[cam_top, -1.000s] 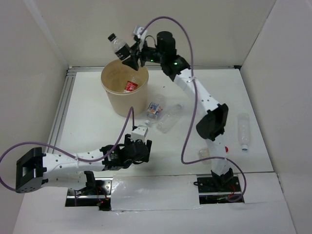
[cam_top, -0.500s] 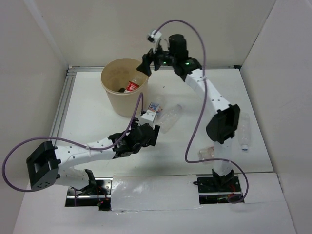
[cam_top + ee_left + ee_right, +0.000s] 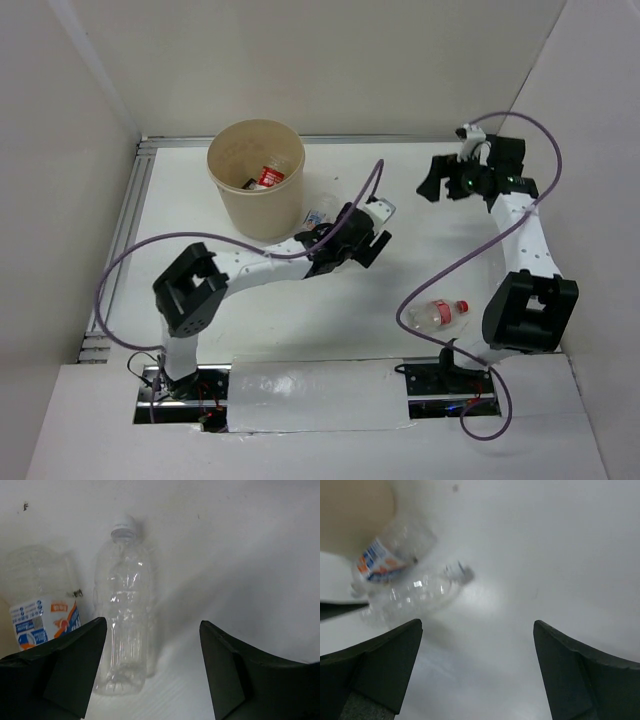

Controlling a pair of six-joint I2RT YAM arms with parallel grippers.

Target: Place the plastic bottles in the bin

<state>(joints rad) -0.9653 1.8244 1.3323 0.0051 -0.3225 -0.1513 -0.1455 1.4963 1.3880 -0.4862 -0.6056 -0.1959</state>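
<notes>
Right gripper has left the round beige bin, spread empty.
My left gripper, spread, above clear white-capped bottle: lower, close.

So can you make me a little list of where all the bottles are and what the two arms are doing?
bin: upright, back left
inside the bin: red-label bottle
left tool: open, over the clear bottle, not gripping it
clear bottle: lying flat, white cap, next to the blue-label bottle
blue-label bottle: lying right beside the bin
right tool: open, empty
red-cap bottle: lying near the right arm's base
</notes>
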